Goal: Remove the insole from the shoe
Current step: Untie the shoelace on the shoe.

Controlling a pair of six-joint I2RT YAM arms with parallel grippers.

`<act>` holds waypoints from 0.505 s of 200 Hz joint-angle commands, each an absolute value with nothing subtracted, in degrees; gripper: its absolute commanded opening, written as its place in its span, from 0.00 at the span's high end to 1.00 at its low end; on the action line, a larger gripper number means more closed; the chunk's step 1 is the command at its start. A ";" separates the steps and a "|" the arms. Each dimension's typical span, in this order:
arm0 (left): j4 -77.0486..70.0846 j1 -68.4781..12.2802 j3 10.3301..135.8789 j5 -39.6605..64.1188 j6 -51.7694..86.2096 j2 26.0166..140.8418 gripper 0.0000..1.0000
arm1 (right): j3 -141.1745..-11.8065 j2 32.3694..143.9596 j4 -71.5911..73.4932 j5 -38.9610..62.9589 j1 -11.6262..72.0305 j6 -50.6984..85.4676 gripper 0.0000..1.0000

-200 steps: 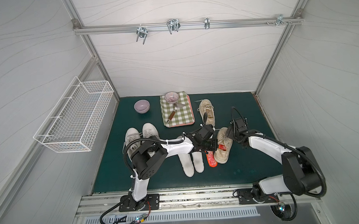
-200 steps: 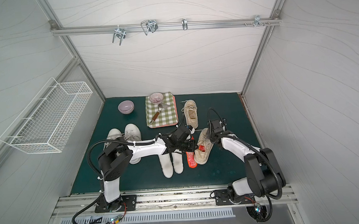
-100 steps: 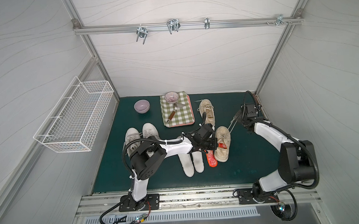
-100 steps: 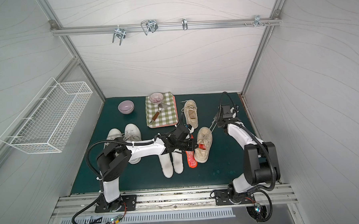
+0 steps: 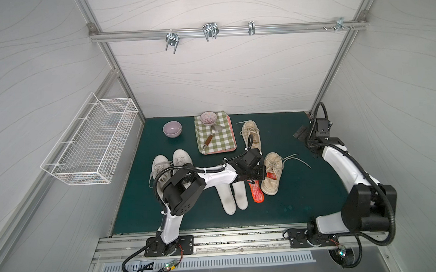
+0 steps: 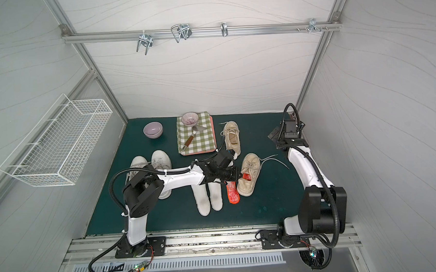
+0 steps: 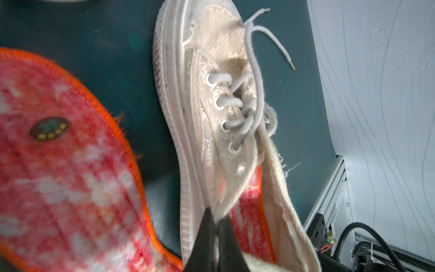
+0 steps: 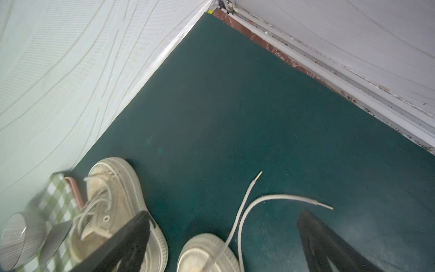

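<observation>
Nearest, two white insoles [image 5: 228,199] and one loose red insole [image 5: 256,194] lie just beside the beige lace shoe [image 5: 274,160]. Its own matching insole [image 5: 271,176], red with an orange rim, still sits inside, and the left gripper [image 7: 217,216] is pinched tight on that shoe's collar. Beyond the shoe are a second beige shoe [image 5: 251,135], two white sneakers [image 5: 181,158], a lilac bowl [image 5: 172,129] and a patterned bowl [image 5: 208,117] on a gingham-covered tray [image 5: 234,147], while the right gripper [image 8: 223,213] gapes wide, holding nothing.

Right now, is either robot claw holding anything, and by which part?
The left gripper pinches the beige shoe by its upper's edge, beside the opening. The right gripper, open, holds nothing.
</observation>
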State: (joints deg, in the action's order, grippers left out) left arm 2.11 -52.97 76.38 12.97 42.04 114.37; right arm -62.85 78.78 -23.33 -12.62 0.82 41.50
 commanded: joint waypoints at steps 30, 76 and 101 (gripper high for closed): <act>0.00 -52.47 86.98 9.72 42.91 120.49 1.00 | -55.36 71.24 -30.93 -0.72 8.11 35.79 0.04; -0.01 -53.17 86.13 13.61 41.32 120.99 0.90 | -44.71 67.25 -28.57 5.71 10.07 33.44 0.23; -1.07 -53.26 82.99 14.85 40.83 119.66 0.76 | -42.15 66.97 -26.97 8.29 10.79 32.70 0.31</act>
